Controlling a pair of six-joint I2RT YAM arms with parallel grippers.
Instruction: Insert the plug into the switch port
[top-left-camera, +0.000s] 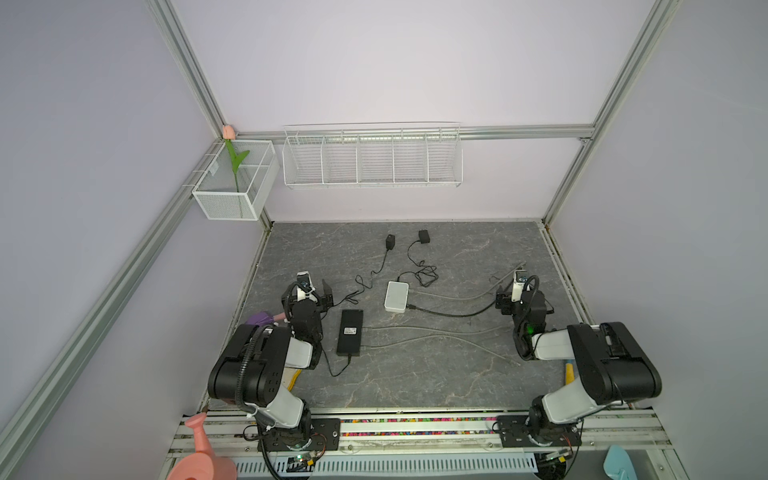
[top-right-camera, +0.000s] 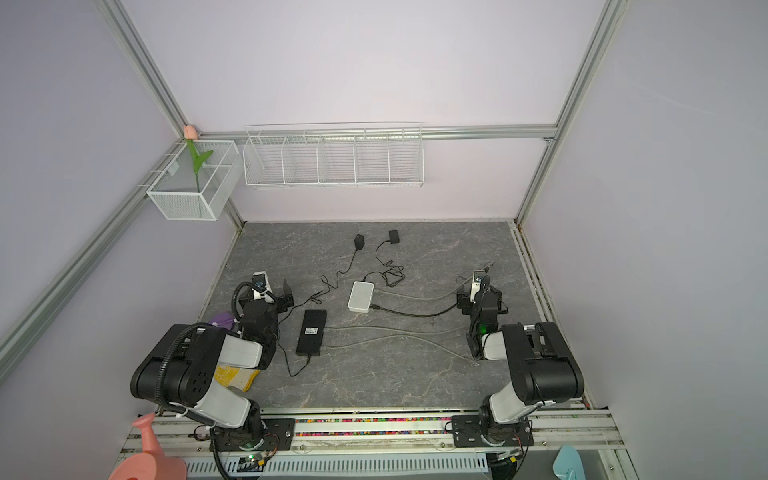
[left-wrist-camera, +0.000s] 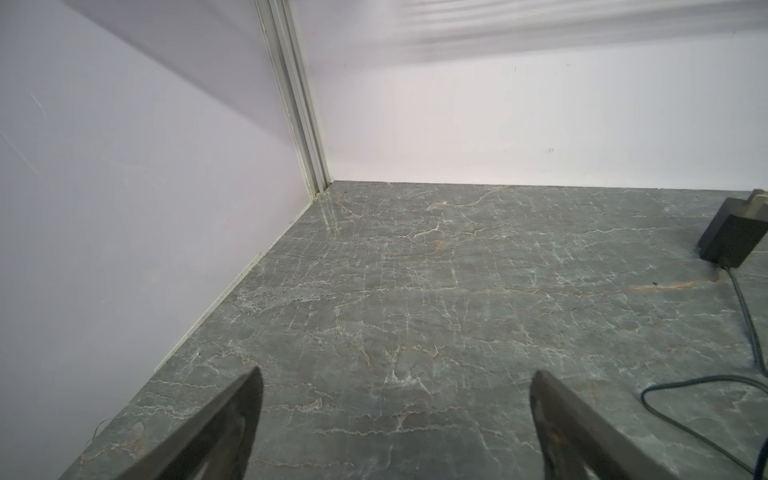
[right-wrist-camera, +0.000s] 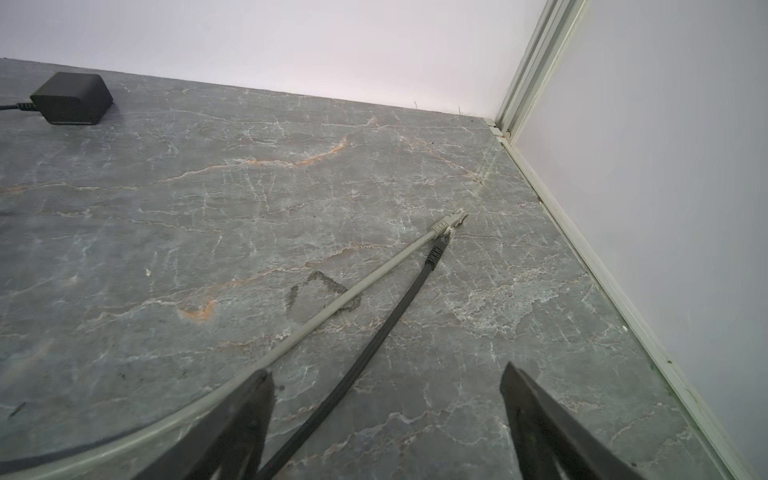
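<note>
Left gripper (left-wrist-camera: 397, 374) and right gripper (right-wrist-camera: 386, 374) spread, empty. Grey cable plug (right-wrist-camera: 451, 220) lies on the right, ungrasped, apart from white rectangular switch (top-left-camera: 397, 296).

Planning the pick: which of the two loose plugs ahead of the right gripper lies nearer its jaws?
The black plug; the grey plug beside it ends slightly farther out.
</note>
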